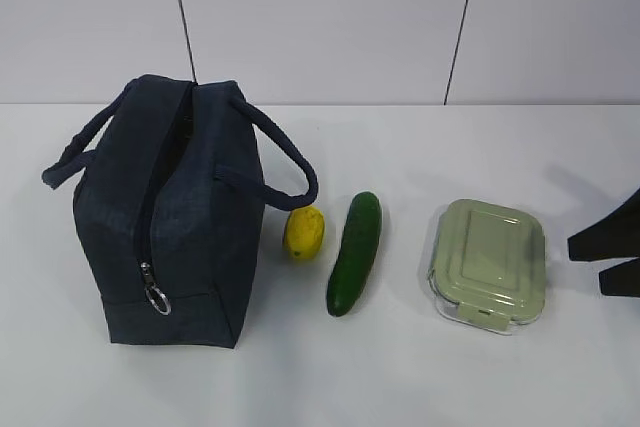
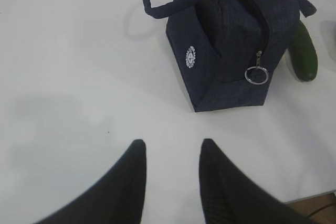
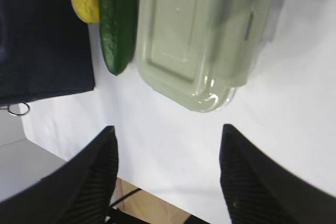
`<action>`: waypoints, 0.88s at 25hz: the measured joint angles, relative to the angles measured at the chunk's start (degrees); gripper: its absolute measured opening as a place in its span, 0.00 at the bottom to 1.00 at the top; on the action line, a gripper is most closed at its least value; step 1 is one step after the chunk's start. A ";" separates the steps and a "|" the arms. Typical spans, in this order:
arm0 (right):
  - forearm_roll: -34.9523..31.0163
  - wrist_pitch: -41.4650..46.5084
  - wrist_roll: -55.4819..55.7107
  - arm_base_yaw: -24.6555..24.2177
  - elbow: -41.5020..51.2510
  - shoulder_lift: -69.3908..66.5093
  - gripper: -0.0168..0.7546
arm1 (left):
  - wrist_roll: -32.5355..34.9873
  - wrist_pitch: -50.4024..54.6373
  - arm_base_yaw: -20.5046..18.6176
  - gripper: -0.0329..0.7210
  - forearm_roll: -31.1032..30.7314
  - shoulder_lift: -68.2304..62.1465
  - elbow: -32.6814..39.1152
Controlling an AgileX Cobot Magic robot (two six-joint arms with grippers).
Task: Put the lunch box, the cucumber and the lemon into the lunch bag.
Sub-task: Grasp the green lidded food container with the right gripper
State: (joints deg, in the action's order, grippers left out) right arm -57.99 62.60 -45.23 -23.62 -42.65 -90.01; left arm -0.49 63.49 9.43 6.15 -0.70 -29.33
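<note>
The navy lunch bag (image 1: 175,217) stands upright at the left, handles up. Its zipper runs down the near end to a metal ring pull (image 1: 157,299), and no lining shows. To its right lie the yellow lemon (image 1: 304,232), the dark green cucumber (image 1: 355,252) and the lunch box (image 1: 490,262) with its sage-green lid on. My right gripper (image 3: 168,132) is open and empty, a little short of the lunch box (image 3: 199,35). My left gripper (image 2: 173,148) hangs open over bare table, well in front of the bag (image 2: 226,51).
The white table's front edge (image 3: 157,192) lies just under my right gripper, with floor and a cable below it. A white panelled wall (image 1: 320,17) runs behind the table. My right gripper's fingers (image 1: 600,244) enter at the right edge of the exterior view.
</note>
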 joint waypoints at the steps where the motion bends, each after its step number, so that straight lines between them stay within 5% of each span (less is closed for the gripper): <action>1: 0.77 -0.11 0.00 0.00 0.00 0.00 0.60 | 0.00 0.00 0.00 0.37 0.00 0.00 0.00; 10: 1.98 -3.18 -0.14 0.00 0.00 0.00 0.60 | 0.00 0.00 0.00 0.37 0.00 0.00 0.00; 16: 1.38 -8.89 -0.14 0.00 0.00 0.00 0.78 | 0.00 0.00 0.00 0.37 0.00 0.00 0.00; 22: -6.02 -11.45 -5.90 0.00 0.00 -0.03 0.77 | 0.00 0.00 0.00 0.37 0.00 0.00 0.00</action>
State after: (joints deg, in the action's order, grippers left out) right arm -64.01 51.15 -51.14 -23.62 -42.65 -90.04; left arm -0.49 63.49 9.43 6.15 -0.70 -29.33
